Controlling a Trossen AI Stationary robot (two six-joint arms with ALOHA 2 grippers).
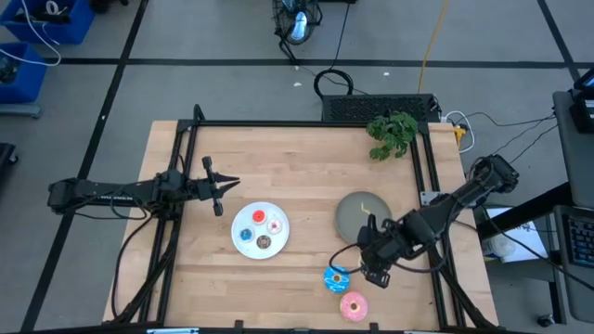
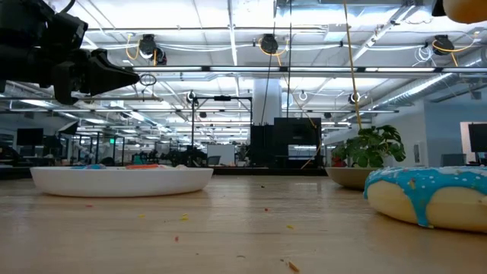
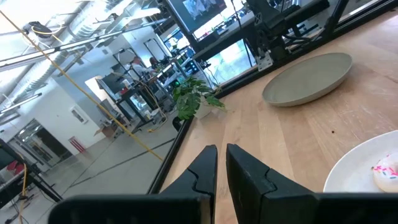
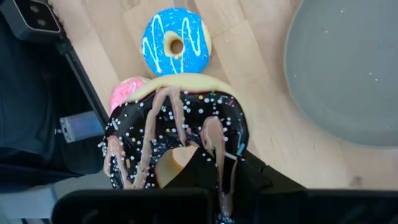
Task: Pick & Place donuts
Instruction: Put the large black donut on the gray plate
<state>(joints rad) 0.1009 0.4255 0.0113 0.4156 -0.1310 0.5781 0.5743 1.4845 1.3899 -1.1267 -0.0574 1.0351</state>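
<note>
Right gripper (image 1: 371,250), seemingly lifted beside grey plate (image 1: 357,215), jaws clamping brown sprinkled donut (image 4: 177,134).

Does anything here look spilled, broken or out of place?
Nothing looks broken. Small crumbs or sprinkles dot the table in the low view. The right end effector holds the brown sprinkled donut above the table; the blue donut and pink donut lie off the plates.

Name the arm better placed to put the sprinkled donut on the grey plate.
Right. The right gripper already holds the brown sprinkled donut beside the grey plate. The left gripper waits slightly open beyond the white plate.
</note>
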